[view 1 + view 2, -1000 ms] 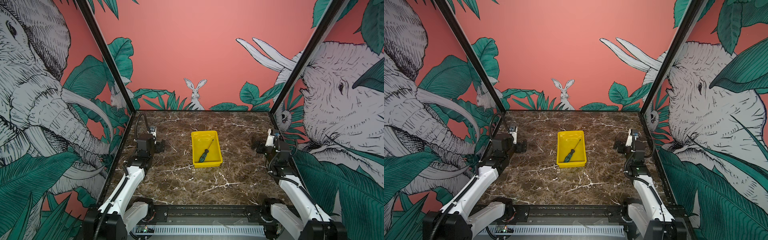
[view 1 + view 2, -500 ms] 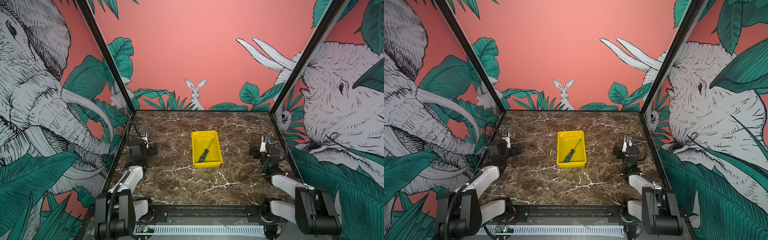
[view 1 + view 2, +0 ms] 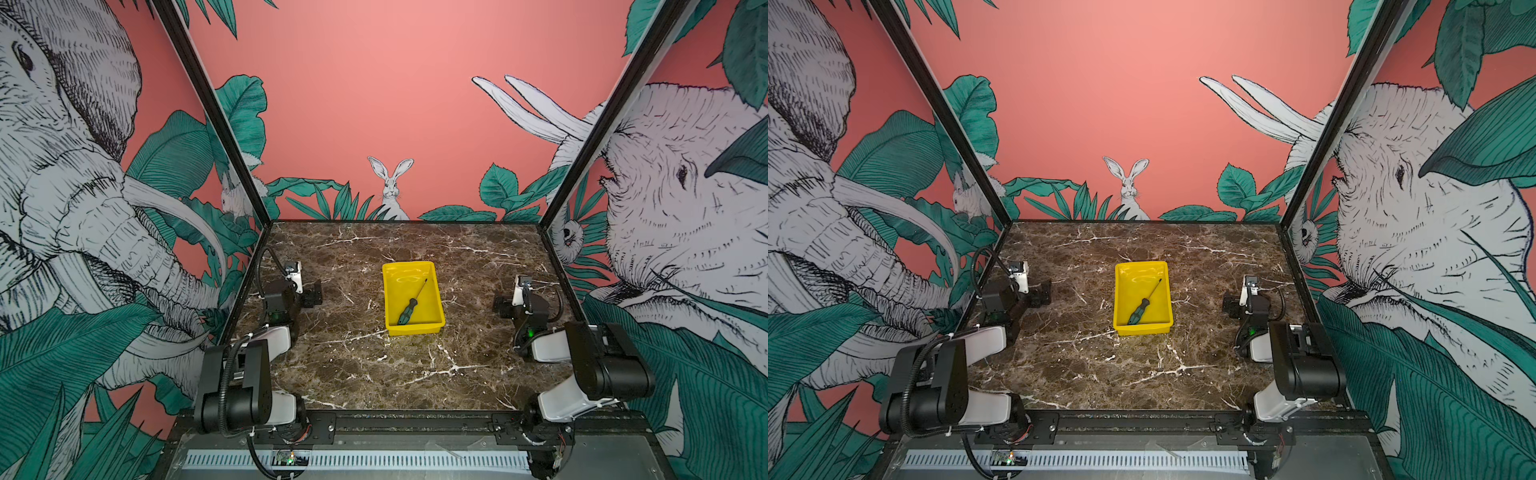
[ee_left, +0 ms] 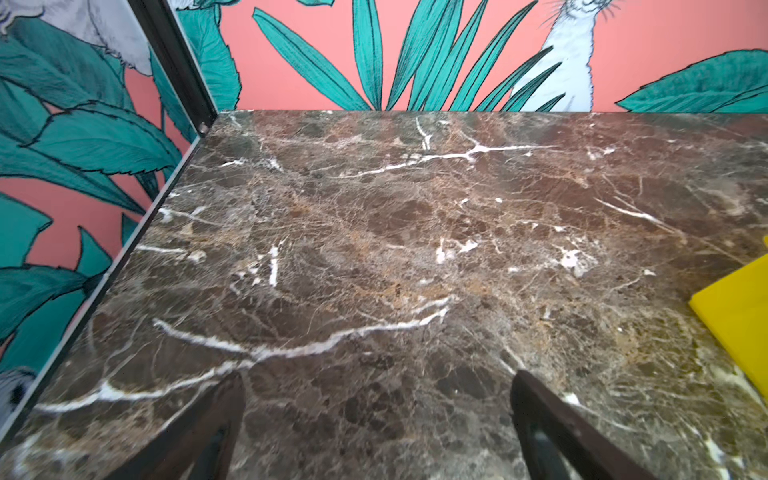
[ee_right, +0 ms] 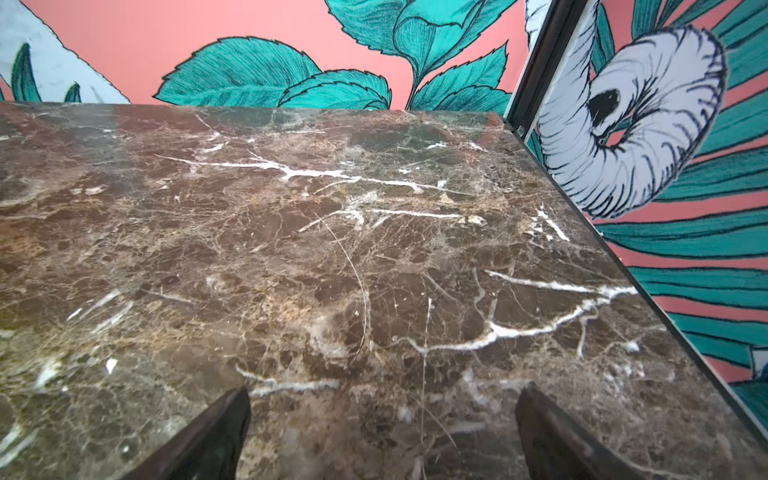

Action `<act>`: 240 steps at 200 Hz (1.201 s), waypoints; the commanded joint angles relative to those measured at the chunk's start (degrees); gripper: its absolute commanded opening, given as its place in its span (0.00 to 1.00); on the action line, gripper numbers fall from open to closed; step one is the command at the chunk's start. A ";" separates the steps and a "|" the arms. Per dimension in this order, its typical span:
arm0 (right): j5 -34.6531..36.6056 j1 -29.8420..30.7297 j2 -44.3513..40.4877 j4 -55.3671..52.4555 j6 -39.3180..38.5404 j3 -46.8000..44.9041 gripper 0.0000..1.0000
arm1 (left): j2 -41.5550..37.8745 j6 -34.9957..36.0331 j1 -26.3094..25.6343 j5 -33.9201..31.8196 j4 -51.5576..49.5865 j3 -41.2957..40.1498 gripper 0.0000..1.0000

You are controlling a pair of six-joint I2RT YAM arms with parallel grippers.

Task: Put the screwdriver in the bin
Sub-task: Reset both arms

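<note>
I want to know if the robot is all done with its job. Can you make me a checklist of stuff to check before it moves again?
1. Screwdriver inside the bin: ok, lying flat on the bottom, handle toward the near wall.
2. Left gripper open and empty: ok.
3. Right gripper open and empty: ok.
4. Both grippers apart from the bin: ok, one on each side of it.
5. Bin sitting flat on the marble table: ok.
</note>
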 commanded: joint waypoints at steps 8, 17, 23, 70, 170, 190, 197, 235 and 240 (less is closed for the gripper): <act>0.04 1.44 -0.94 -6.19 -2.47 4.83 0.99 | 4.66 -0.28 0.21 3.78 9.47 -0.81 1.00; 1.38 1.57 -0.79 -5.93 -2.14 4.89 0.99 | 5.31 -0.02 0.09 4.51 10.62 -0.79 1.00; 1.36 1.57 -0.90 -6.20 -2.13 4.92 0.99 | 4.76 0.32 0.04 4.74 8.86 -0.59 1.00; 1.38 1.57 -0.81 -6.16 -2.14 4.88 0.99 | 5.86 6.32 -5.63 -0.32 6.12 0.93 1.00; 1.45 1.57 -0.81 -5.90 -2.13 4.81 0.99 | 8.37 6.02 -6.94 -4.90 13.74 -2.02 1.00; 1.45 1.56 -0.81 -5.89 -2.16 4.82 0.99 | 7.97 5.95 -6.83 -4.95 12.66 -1.92 1.00; 1.46 1.59 -0.81 -5.96 -2.17 4.82 0.99 | 8.08 6.03 -6.88 -4.87 13.03 -1.96 1.00; 1.45 1.62 -0.81 -5.80 -2.22 4.68 0.99 | 7.86 6.06 -6.89 -4.99 12.30 -1.88 1.00; 1.38 1.58 -0.81 -5.80 -2.22 4.76 0.99 | 7.91 6.02 -7.02 -4.96 12.36 -1.92 1.00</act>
